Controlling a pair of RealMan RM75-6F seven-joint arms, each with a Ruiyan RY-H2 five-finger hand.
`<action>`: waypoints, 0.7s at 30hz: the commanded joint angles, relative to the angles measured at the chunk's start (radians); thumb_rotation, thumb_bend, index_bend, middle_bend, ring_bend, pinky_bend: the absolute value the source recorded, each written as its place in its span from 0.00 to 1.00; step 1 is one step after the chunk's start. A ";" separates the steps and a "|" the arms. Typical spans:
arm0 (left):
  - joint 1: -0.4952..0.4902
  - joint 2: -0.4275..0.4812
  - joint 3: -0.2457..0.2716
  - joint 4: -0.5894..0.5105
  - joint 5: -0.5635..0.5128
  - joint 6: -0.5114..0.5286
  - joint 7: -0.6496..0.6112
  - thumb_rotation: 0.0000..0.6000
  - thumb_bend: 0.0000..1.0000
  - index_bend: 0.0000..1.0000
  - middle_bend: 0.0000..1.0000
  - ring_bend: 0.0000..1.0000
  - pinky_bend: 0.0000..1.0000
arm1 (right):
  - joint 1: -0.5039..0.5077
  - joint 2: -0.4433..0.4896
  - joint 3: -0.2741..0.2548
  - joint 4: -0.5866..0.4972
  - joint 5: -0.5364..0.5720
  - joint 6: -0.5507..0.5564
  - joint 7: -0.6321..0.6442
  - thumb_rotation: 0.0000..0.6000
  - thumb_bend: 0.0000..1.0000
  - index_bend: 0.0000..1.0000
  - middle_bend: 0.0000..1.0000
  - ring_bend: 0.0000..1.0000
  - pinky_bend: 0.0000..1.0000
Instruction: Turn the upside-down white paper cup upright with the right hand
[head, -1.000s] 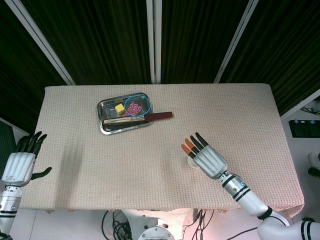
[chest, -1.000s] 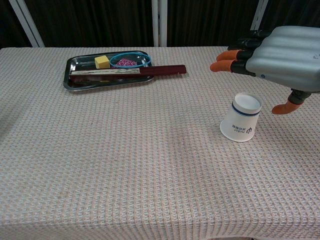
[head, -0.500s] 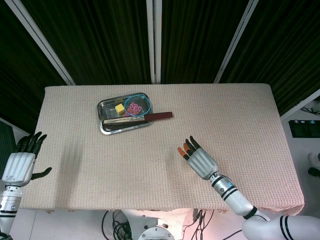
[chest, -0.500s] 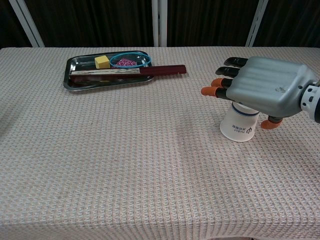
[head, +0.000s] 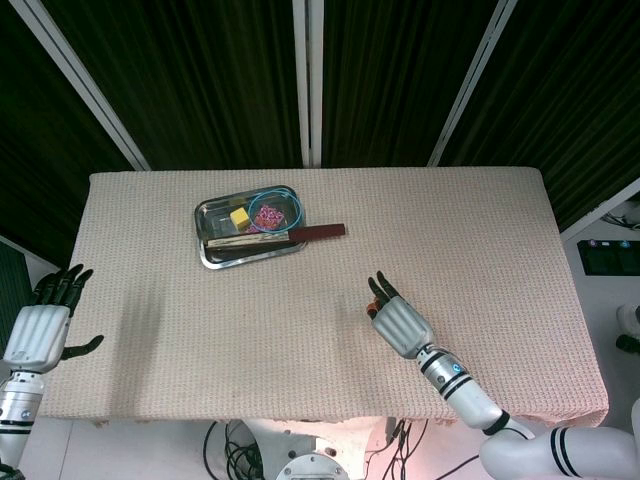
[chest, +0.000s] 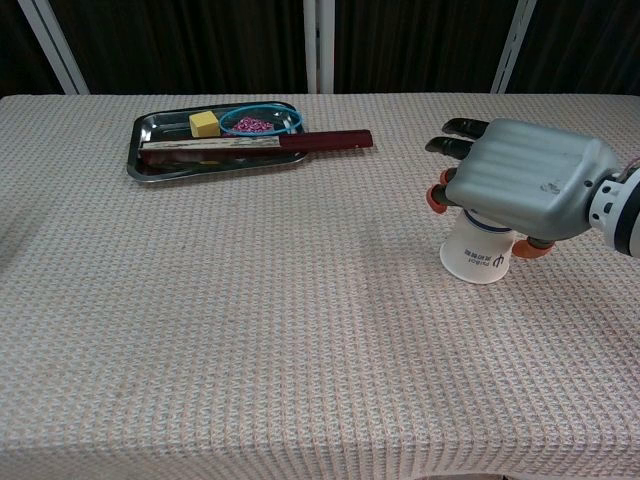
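Note:
The white paper cup (chest: 478, 258) stands upside down on the beige tablecloth at the right of the chest view, its wide rim on the cloth. My right hand (chest: 525, 190) lies over its top. Two orange-tipped fingers curl down the cup's left side and the thumb presses its right side, while the dark fingers still point forward. In the head view my right hand (head: 400, 325) hides the cup completely. My left hand (head: 40, 330) hangs with its fingers apart, holding nothing, off the table's left edge.
A metal tray (chest: 148, 165) sits at the far left with a yellow block (chest: 204, 123), a blue ring around pink bits (chest: 258, 122) and a long dark red stick (chest: 330, 140) jutting out to the right. The table's front edge runs well below the cup.
My right hand came down onto the cup, and its orange-tipped fingers and thumb curled in around it. The cup has not moved. My left hand stayed still.

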 joint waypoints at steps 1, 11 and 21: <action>0.000 0.001 0.000 0.000 0.000 -0.001 0.000 1.00 0.16 0.00 0.00 0.00 0.07 | 0.001 -0.002 -0.007 0.011 -0.016 0.008 0.014 1.00 0.10 0.46 0.44 0.01 0.00; 0.000 0.003 0.002 -0.001 -0.001 -0.003 -0.005 1.00 0.16 0.00 0.00 0.00 0.07 | -0.039 0.062 0.022 0.033 -0.084 0.072 0.270 1.00 0.12 0.55 0.49 0.04 0.00; -0.002 -0.001 0.005 0.002 0.010 0.000 0.000 1.00 0.16 0.00 0.00 0.00 0.07 | -0.159 0.019 0.103 0.254 -0.136 0.081 1.181 1.00 0.12 0.56 0.49 0.09 0.00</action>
